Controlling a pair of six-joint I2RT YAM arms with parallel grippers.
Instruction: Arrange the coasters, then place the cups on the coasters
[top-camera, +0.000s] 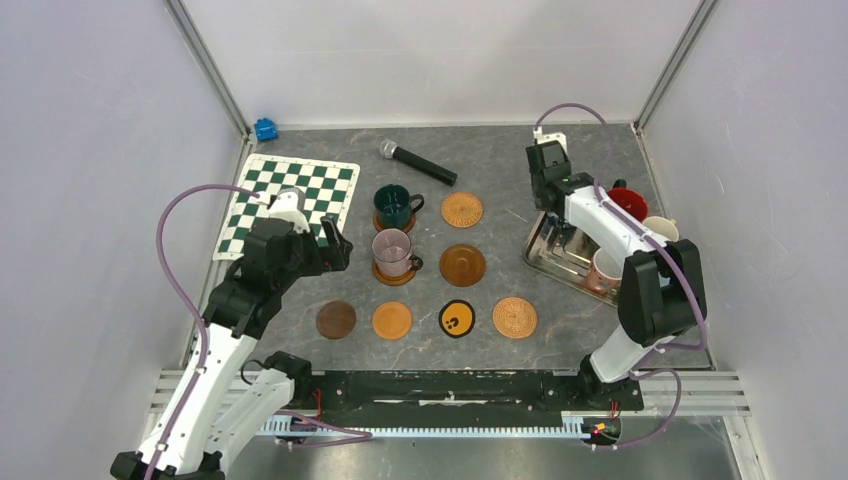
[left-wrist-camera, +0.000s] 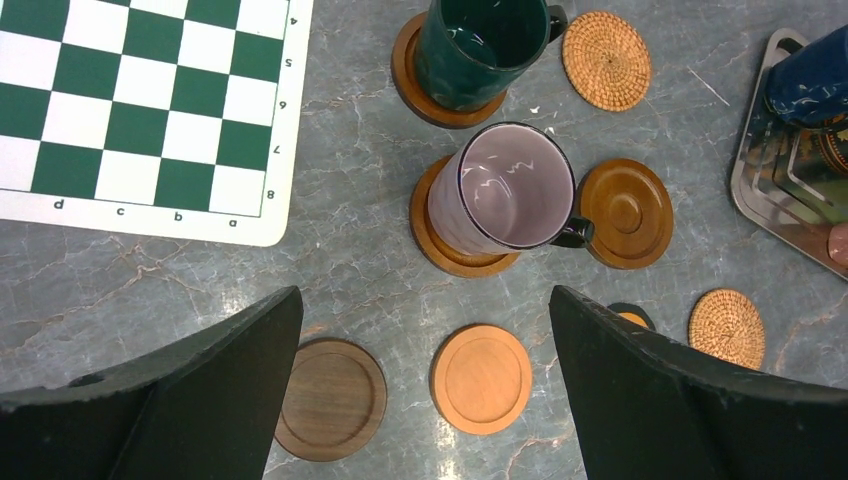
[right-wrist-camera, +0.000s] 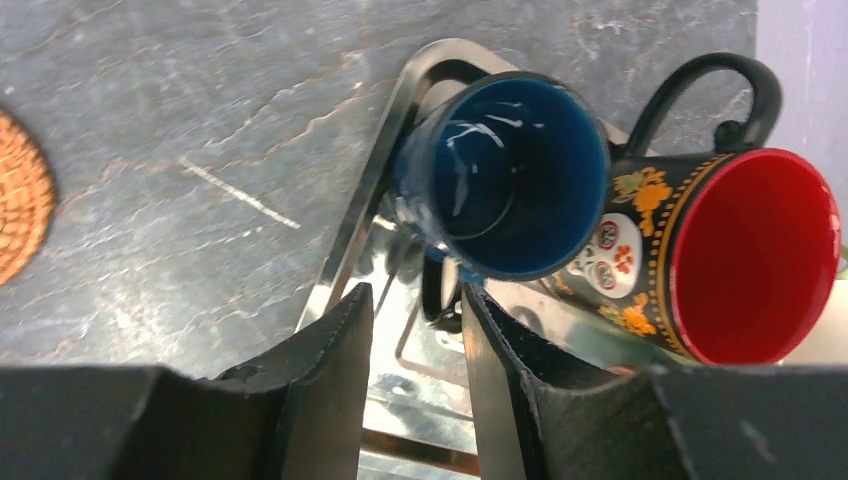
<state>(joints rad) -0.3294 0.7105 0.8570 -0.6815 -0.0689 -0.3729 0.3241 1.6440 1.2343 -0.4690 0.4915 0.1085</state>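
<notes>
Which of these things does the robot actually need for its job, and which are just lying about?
Needed: bare coasters like the orange coaster; dark green cup and mauve cup, each already on a coaster; dark blue cup in the metal tray, red-inside cup beside it.
Lying about: chequered mat, black microphone, small blue object by the far wall.

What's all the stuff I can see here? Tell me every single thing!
coasters: eight; brown, orange, woven tan, one black-and-yellow; mid-table
dark green mug: one, on a back coaster
mauve mug: one, on the coaster just nearer
dark blue mug, red-inside mug, cream mug, pinkish mug: four seen, on the tray; more may hide behind the arm
tray: one, shiny metal, right side
microphone: one, black, back middle
chequered mat: one, green-and-white, back left
small blue thing: one, back-left corner
left tool: black, open, left of the mauve mug
right tool: black, at the dark blue mug's handle; grip unclear
</notes>
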